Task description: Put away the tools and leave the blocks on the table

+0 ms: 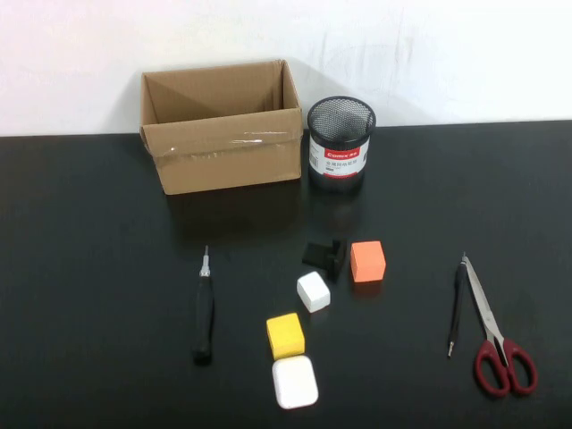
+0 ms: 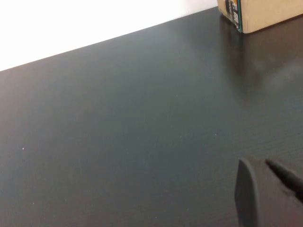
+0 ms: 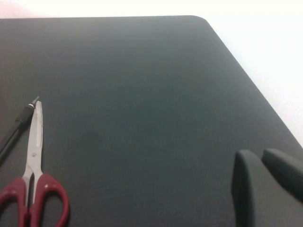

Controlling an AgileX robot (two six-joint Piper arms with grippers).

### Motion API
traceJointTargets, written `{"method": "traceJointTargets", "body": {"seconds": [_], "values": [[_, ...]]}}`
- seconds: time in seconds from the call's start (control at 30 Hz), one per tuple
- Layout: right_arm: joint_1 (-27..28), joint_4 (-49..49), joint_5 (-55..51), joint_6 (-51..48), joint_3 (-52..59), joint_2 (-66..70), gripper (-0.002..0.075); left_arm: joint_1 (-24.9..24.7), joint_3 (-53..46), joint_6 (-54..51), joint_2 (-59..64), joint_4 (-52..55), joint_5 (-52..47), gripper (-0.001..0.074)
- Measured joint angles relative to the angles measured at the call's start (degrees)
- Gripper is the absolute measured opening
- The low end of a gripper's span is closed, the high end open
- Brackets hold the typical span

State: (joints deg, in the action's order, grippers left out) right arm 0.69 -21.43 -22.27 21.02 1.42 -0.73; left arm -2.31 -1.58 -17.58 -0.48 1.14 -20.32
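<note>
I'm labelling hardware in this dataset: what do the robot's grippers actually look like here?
Only fingertips show, each in its own wrist view. The left gripper has dark grey, matte fingers with rounded tips and smooth faces, pressed together. The right gripper looks the same: dark grey rounded fingers, shut. No cables, markings or arm links are visible, and neither arm appears in the high view.

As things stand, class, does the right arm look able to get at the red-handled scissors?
Probably yes. The scissors lie flat on the robot's right side of the table, with only the thin black driver alongside and nothing on top. The right gripper, shut, hangs over bare tabletop beside them; it would have to open first.
</note>
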Motion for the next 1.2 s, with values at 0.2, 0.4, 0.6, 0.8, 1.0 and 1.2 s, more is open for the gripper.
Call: {"method": "traceJointTargets", "body": {"seconds": [0.2, 0.4, 0.6, 0.8, 1.0, 1.2], "values": [[0.0, 0.0, 0.0, 0.0, 0.0, 0.0, -0.0011, 0.0, 0.0, 0.0, 0.0, 0.0, 0.0, -0.0003], [0.0, 0.0, 0.0, 0.0, 0.0, 0.0, -0.0011, 0.0, 0.0, 0.0, 0.0, 0.0, 0.0, -0.0003], [0.0, 0.0, 0.0, 0.0, 0.0, 0.0, -0.0011, 0.0, 0.0, 0.0, 0.0, 0.0, 0.0, -0.0003], [0.0, 0.0, 0.0, 0.0, 0.0, 0.0, -0.0011, 0.0, 0.0, 0.0, 0.0, 0.0, 0.0, -0.0003], [0.0, 0.0, 0.0, 0.0, 0.0, 0.0, -0.0011, 0.0, 0.0, 0.0, 0.0, 0.0, 0.0, -0.0003], [0.0, 0.0, 7.0, 0.0, 0.2, 0.0, -0.0011, 0.0, 0.0, 0.0, 0.0, 0.0, 0.0, -0.0003]]}}
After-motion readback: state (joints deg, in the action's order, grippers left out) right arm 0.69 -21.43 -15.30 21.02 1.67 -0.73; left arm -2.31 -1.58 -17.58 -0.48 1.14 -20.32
